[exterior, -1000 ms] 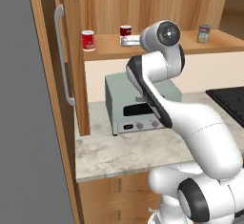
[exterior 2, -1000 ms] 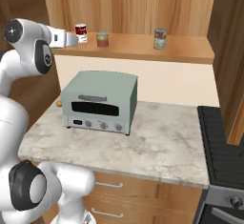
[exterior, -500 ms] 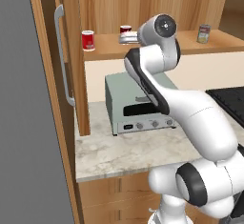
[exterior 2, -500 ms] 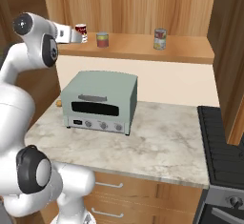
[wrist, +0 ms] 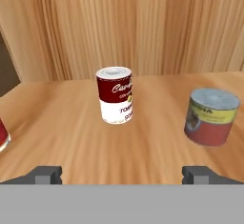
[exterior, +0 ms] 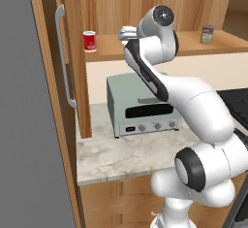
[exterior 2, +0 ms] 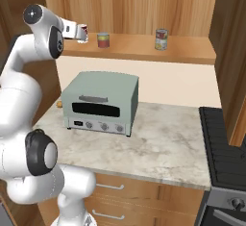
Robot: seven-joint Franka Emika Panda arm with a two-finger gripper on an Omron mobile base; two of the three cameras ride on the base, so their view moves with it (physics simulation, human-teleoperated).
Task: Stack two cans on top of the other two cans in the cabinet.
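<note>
My gripper [wrist: 122, 173] is open and points into the cabinet [exterior: 109, 52], its fingertips [wrist: 45, 174] low over the shelf [wrist: 143, 151]. Straight ahead, a short way off, stands the dark red and white can [wrist: 115, 101], upright and untouched. To its right stands a greenish-grey can [wrist: 211, 116] with a yellow and red label. The mostly red can [wrist: 2, 135] is cut off at the left edge. From the left base, the red can [exterior: 89, 41] stands left of my gripper [exterior: 125, 31], and another greenish-grey can [exterior: 207, 34] stands far right. From the right base, my gripper [exterior 2: 78, 31] partly covers the dark red can [exterior 2: 83, 30].
A grey-green toaster oven [exterior: 145, 103] sits on the marble counter [exterior 2: 163, 143] under the shelf. The open cabinet door [exterior: 46, 76] with its grey bar handle [exterior: 65, 57] stands at the left. A black stove [exterior 2: 226, 143] lies at the right.
The arm's upper joints have risen and straightened, and the hand has edged further in over the shelf toward the cans. The gripper has stayed open and the cans have not moved.
</note>
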